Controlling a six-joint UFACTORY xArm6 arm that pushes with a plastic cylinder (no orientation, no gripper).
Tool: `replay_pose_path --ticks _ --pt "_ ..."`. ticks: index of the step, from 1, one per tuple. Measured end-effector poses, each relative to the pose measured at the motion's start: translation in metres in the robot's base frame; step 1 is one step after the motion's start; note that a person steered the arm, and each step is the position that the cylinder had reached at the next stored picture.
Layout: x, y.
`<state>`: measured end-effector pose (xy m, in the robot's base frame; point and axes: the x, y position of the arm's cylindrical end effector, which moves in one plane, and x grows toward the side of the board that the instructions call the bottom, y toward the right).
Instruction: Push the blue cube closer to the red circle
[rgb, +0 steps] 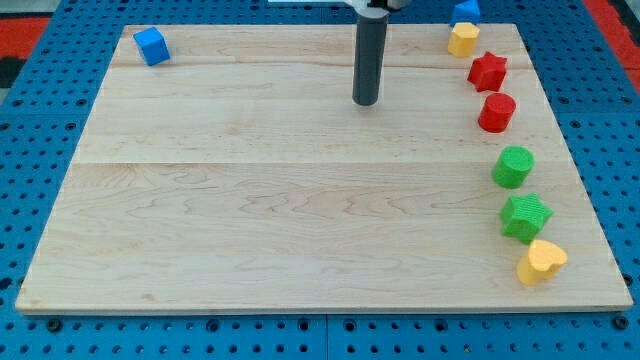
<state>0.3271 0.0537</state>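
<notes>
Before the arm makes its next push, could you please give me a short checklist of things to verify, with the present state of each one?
1. Blue cube visible and free on all sides: ok, it sits alone at the view's top left corner of the board.
2. Red circle visible: ok, at the view's right, between the red star and the green circle.
3. My tip behind the cube for a rightward push: not ok, it stands to the cube's right, between cube and circle.
4. Tip touching any block: ok, it touches none.
5. Path from cube to circle free of blocks: ok.
</notes>
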Motion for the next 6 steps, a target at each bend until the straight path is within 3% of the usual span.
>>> replay_pose_path --ticks 2,3,6 --pt "-0.087 -0.007" --pt "-0.131 -0.045" --pt "-0.134 -0.113"
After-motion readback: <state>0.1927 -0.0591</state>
